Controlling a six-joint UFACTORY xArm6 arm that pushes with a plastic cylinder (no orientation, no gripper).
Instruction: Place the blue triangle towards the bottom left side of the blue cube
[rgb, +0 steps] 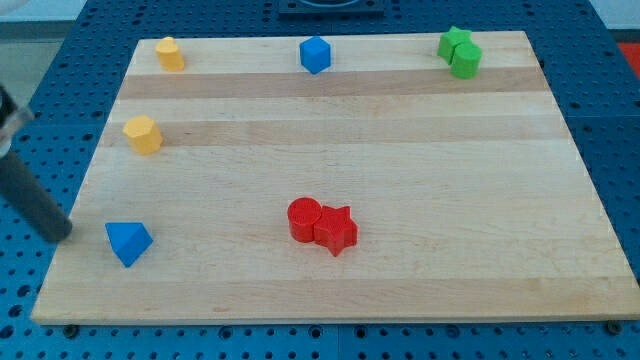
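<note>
My tip (62, 234) sits at the board's left edge, low in the view, at the end of a plain dark rod with no jaws to open or close, so it has hold of nothing. Just to its right, with a small gap between, lies the blue triangle (128, 242). The blue cube (315, 54) is well apart from it, up near the view's top edge around the middle. On the wooden board (420, 200) there are also 2 yellow blocks (143, 134) (170, 53) up the left side, 2 green blocks (460, 52) touching at the top right, and a red cylinder (304, 217) pressed against a red star (337, 230) near the bottom centre.
</note>
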